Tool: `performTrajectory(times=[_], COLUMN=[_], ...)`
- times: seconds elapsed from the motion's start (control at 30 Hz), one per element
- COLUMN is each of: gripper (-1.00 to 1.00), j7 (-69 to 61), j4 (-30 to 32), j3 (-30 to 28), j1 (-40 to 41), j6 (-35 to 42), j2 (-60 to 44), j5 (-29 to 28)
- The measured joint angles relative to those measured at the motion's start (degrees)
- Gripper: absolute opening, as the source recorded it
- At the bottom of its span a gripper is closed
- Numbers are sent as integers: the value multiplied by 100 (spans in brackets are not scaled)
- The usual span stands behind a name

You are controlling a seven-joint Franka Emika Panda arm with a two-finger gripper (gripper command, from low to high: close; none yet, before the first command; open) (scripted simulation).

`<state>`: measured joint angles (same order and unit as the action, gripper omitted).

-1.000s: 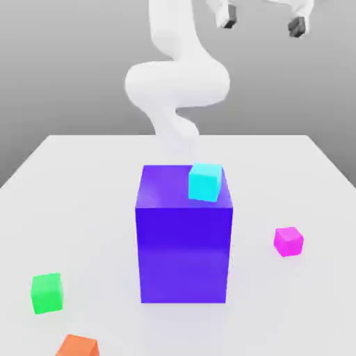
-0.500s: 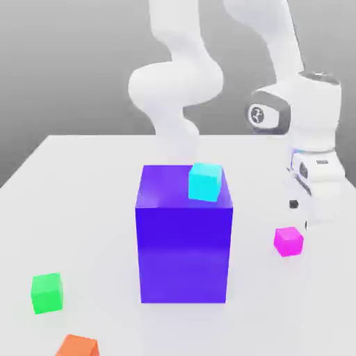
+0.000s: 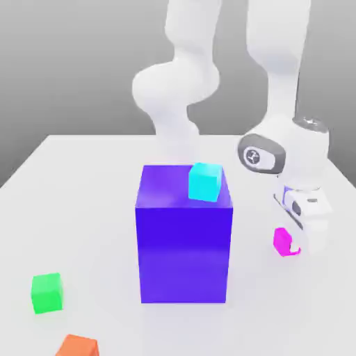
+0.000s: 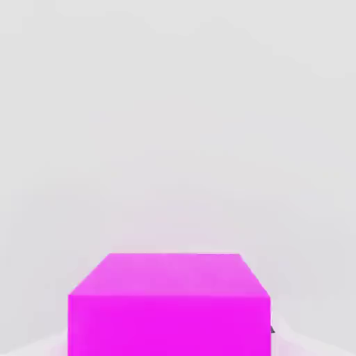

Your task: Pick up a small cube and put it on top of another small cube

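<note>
Partly hidden in the exterior view: pink cube (image 3: pixel 282 241) at right of centre, its right half covered by the white end effector (image 3: pixel 300 243) standing down over it. Fingertips lost against the cube and the pale desk (image 3: pixel 83 195); cannot tell whether parted or clamped. Arm cut off by the top edge of the frame. Orange cube (image 3: pixel 78 345) cut off by the bottom edge at lower left.

Up close in the hand view: pink cube (image 4: pixel 169 306) filling the lower middle, flat top and one flat face showing, lower part cut off by the frame edge. Only a tiny dark speck at its lower right corner, too small to name.

All plain, matte, sharp-edged solids. Big purple-blue block (image 3: pixel 183 233) at centre, upright on the desk. Cyan cube (image 3: pixel 205 182) on the block's top, at its right front corner. Green cube (image 3: pixel 47 292) at lower left, on the desk, well apart from the pink one, the block between them. Smooth, rounded white arm shells.

Pink cube on the desk, directly beneath the end effector, touching or nearly so.
</note>
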<state>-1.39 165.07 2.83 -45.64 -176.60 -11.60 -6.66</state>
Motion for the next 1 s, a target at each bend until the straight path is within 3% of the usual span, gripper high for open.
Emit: performTrajectory(times=[0.1, 0.23, 0.63, 0.9, 1.0], gripper=[-100, -100, -100, -100, -100], j7=[-292, -552, -1202, -1336, -1378], j4=[113, 96, -1904, -2125, -1885], j3=[287, 237, -1529, -2509, -2613], j1=[182, 84, 3263, 5305, 5514], j6=[478, 1066, 2180, 2633, 2520], j2=[593, 1287, 1296, 952, 663], j5=[399, 863, 2262, 1607, 1208])
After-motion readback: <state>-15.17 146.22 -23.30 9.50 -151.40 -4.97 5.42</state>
